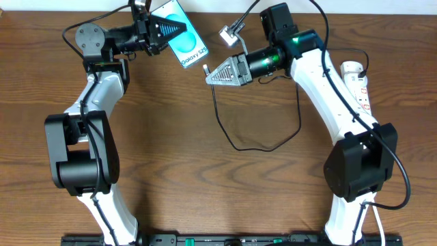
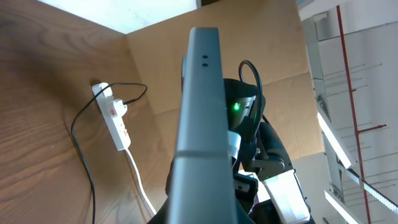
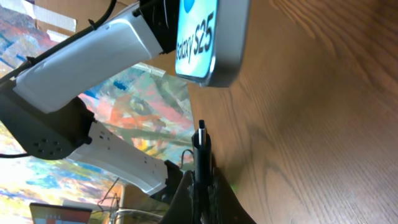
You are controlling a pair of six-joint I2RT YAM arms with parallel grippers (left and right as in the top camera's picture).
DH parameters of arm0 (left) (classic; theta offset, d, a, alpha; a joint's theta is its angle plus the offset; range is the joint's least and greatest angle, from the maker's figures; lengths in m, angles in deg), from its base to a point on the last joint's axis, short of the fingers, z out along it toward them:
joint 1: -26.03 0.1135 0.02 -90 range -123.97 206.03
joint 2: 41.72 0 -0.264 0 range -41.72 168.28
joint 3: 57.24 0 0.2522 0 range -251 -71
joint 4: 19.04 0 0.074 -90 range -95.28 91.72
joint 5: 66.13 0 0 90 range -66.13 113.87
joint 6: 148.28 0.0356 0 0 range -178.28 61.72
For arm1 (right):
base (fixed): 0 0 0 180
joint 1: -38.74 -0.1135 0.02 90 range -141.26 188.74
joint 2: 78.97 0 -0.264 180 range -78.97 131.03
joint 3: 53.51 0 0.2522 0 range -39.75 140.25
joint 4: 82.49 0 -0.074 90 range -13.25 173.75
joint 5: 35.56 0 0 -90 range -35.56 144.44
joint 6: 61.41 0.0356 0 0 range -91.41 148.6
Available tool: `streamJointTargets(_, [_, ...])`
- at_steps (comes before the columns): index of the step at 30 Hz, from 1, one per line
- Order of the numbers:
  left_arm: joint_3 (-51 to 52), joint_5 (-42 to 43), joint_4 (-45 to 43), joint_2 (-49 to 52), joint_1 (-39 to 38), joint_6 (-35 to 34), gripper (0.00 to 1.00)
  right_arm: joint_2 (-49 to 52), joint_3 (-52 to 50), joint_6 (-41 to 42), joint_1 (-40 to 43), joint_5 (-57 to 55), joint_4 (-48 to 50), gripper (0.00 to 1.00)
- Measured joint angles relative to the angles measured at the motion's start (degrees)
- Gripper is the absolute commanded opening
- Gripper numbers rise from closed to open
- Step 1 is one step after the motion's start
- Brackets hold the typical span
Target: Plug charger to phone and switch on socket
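Observation:
The phone [image 1: 186, 41] with a teal screen reading "Galaxy S25" is held tilted off the table at the back by my left gripper [image 1: 172, 29], which is shut on it. The left wrist view shows the phone's grey edge [image 2: 200, 106]. My right gripper [image 1: 212, 75] is shut on the charger's black plug tip [image 3: 201, 146], just below the phone's lower end [image 3: 205, 43] and apart from it. The charger's thin black cable [image 1: 256, 147] loops over the table toward the socket [image 1: 358, 85], a white power strip at the right, also in the left wrist view [image 2: 114, 116].
A small grey clip-like part [image 1: 231, 34] sits on the right arm near the back edge. The socket's white cord [image 2: 140, 180] trails across the table. Both arm bases stand at the table's front.

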Motion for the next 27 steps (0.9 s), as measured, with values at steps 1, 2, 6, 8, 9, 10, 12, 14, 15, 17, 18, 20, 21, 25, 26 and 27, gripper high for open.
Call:
streamJointTargets(1, [0.0, -0.2, 0.0, 0.0, -0.1, 0.0, 0.07, 0.0, 0.0, 0.2, -0.2, 0.0, 0.2, 0.01])
streamJointTargets(2, [0.0, -0.5, 0.0, 0.0, -0.3, 0.0, 0.07, 0.0, 0.0, 0.5, -0.7, 0.0, 0.4, 0.01])
streamJointTargets(6, [0.0, -1.2, 0.0, 0.0, -1.0, 0.0, 0.07, 0.0, 0.0, 0.7, -1.6, 0.0, 0.5, 0.01])
streamJointTargets(8, [0.0, -1.2, 0.0, 0.0, -1.1, 0.0, 0.07, 0.0, 0.0, 0.8, -1.6, 0.0, 0.7, 0.01])
streamJointTargets(9, [0.0, -1.2, 0.0, 0.0, -1.1, 0.0, 0.07, 0.0, 0.0, 0.9, -1.6, 0.0, 0.8, 0.01])
streamJointTargets(10, [0.0, -1.3, 0.0, 0.0, -1.1, 0.0, 0.07, 0.0, 0.0, 0.9, -1.5, 0.0, 0.8, 0.01])
streamJointTargets(12, [0.0, -1.3, 0.0, 0.0, -1.1, 0.0, 0.07, 0.0, 0.0, 1.0, -1.5, 0.0, 0.9, 0.01])
streamJointTargets(14, [0.0, -1.4, 0.0, 0.0, -1.1, 0.0, 0.07, 0.0, 0.0, 1.3, -1.5, 0.0, 1.3, 0.01])
streamJointTargets(15, [0.0, -1.4, 0.0, 0.0, -1.1, 0.0, 0.08, 0.0, 0.0, 1.6, -1.5, 0.0, 1.7, 0.01])
streamJointTargets(17, [0.0, -1.4, 0.0, 0.0, -1.1, 0.0, 0.07, 0.0, 0.0, 2.4, -1.5, 0.0, 2.9, 0.01])
streamJointTargets(18, [0.0, -1.4, 0.0, 0.0, -1.1, 0.0, 0.07, 0.0, 0.0, 2.6, -1.5, 0.0, 3.3, 0.01])
streamJointTargets(20, [0.0, -1.3, -0.3, 0.0, -1.1, 0.0, 0.07, 0.0, 0.0, 3.4, -1.5, 0.0, 4.2, 0.01])
streamJointTargets(21, [0.0, -1.1, -0.4, 0.0, -1.1, 0.0, 0.07, 0.0, 0.0, 3.7, -1.5, 0.0, 4.4, 0.01])
streamJointTargets(25, [0.0, -0.3, -0.4, 0.0, -1.1, 0.0, 0.07, 0.0, 0.0, 4.1, -1.5, 0.0, 4.5, 0.01])
streamJointTargets(26, [0.0, -0.2, -0.4, 0.0, -1.1, 0.0, 0.07, 0.0, 0.0, 4.1, -1.5, 0.0, 4.5, 0.01])
streamJointTargets(27, [0.0, -0.1, -0.4, 0.0, -1.1, 0.0, 0.07, 0.0, 0.0, 4.2, -1.5, 0.0, 4.5, 0.01])
